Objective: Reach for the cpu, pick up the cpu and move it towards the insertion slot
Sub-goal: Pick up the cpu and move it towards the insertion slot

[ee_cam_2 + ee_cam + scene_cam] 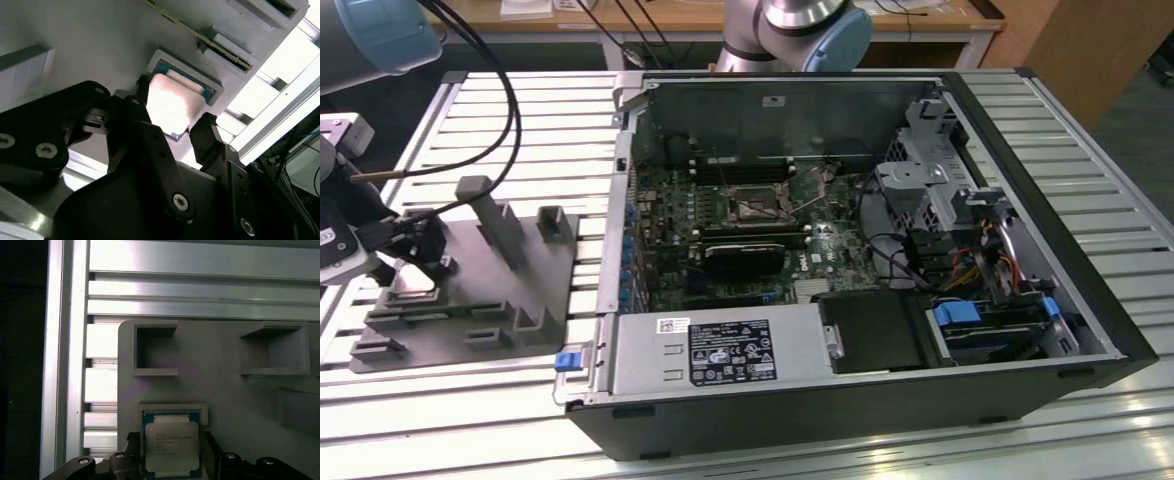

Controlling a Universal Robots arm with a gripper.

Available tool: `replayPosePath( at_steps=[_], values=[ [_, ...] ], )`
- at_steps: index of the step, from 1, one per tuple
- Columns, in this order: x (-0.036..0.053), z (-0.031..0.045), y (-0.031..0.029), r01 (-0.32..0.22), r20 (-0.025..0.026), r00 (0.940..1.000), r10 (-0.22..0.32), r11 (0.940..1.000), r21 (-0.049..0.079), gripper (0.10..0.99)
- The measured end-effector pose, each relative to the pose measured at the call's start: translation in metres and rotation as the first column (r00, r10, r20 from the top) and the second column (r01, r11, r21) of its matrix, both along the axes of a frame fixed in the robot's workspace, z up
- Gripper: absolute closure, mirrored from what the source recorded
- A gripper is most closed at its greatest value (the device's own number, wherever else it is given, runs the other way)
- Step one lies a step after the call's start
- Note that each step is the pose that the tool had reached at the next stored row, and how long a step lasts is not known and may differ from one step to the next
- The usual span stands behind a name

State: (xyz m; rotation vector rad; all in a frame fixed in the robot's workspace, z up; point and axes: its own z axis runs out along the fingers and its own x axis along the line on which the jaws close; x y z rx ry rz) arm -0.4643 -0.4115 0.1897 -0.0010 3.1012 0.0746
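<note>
At the exterior view's left, one grey plastic fixture block [494,300] lies on a slatted metal counter [520,110]. One dark robot hand [411,255] reaches down over the block's left side. In both wrist views, one cpu [171,445], a flat square chip with a pale metal top, lies flat in a shallow framed recess of the block. The hand [173,102] is open only narrowly, and its two black fingers [142,90] stand one on each side of the chip, just beside its edges. Whether they touch it cannot be told. The first wrist view shows two more rectangular recesses [155,350] in the block, side by side beyond the chip. To the exterior view's right, one open computer case [761,100] lies on its side. On its green board sits one insertion slot [754,205], a square black socket well apart from the chip and the hand.
</note>
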Motion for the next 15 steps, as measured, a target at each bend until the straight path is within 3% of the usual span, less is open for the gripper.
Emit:
replayPosePath(
  at_steps=[1,12,15],
  values=[
    [0.0,0.0,0.0,0.0,0.0,1.0,0.0,1.0,0.0,0.475],
    [0.001,-0.0028,-0.0014,0.002,0.0,1.0,-0.002,1.0,0.003,0.475],
    [0.0017,-0.003,-0.0016,0.002,-0.0102,0.9999,-0.002,1.0,0.009,0.475]
  ],
)
